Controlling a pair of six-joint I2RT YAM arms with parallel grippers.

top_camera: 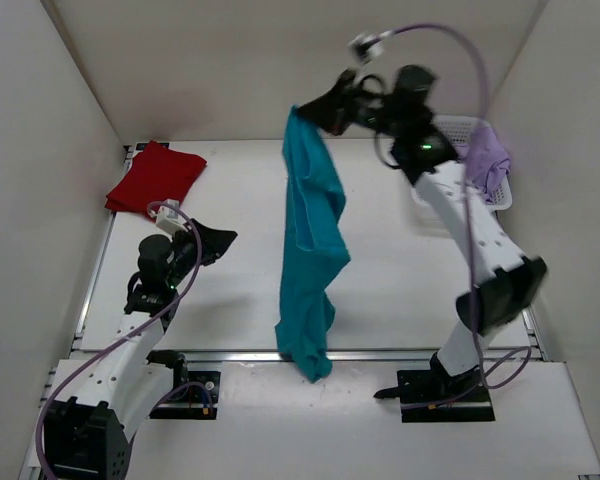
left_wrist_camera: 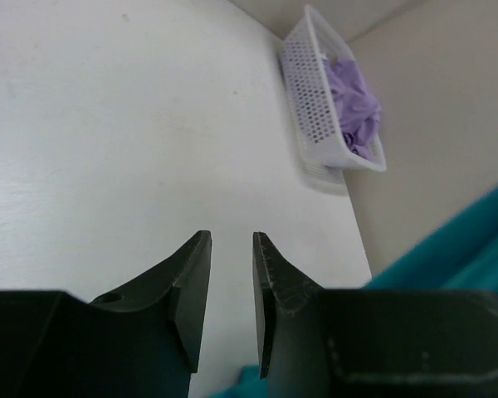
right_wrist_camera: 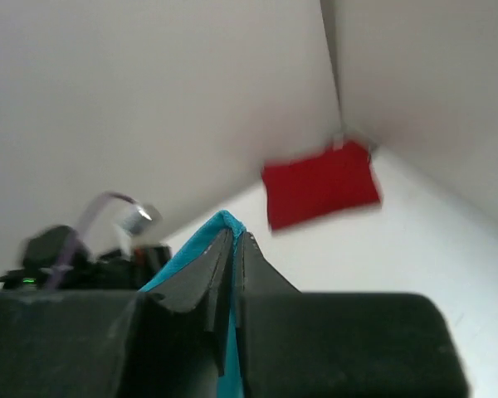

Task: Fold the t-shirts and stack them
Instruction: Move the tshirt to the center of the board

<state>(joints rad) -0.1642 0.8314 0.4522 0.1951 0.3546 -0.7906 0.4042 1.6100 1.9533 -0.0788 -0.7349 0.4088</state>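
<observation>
My right gripper (top_camera: 305, 112) is raised high over the table and shut on the top edge of the teal t-shirt (top_camera: 310, 240), which hangs straight down with its lower end near the table's front edge. In the right wrist view the teal fabric (right_wrist_camera: 224, 224) is pinched between the closed jaws. The red t-shirt (top_camera: 156, 177) lies folded at the far left corner, and it shows in the right wrist view (right_wrist_camera: 319, 182). The lavender t-shirt (top_camera: 488, 160) sits crumpled in the basket. My left gripper (top_camera: 225, 238) is open and empty, low over the table left of the hanging shirt; teal fabric (left_wrist_camera: 456, 249) shows at its right.
A white mesh basket (top_camera: 460, 130) stands at the far right against the wall, also in the left wrist view (left_wrist_camera: 315, 99). White walls enclose the table on left, back and right. A metal rail runs along the front edge (top_camera: 380, 353).
</observation>
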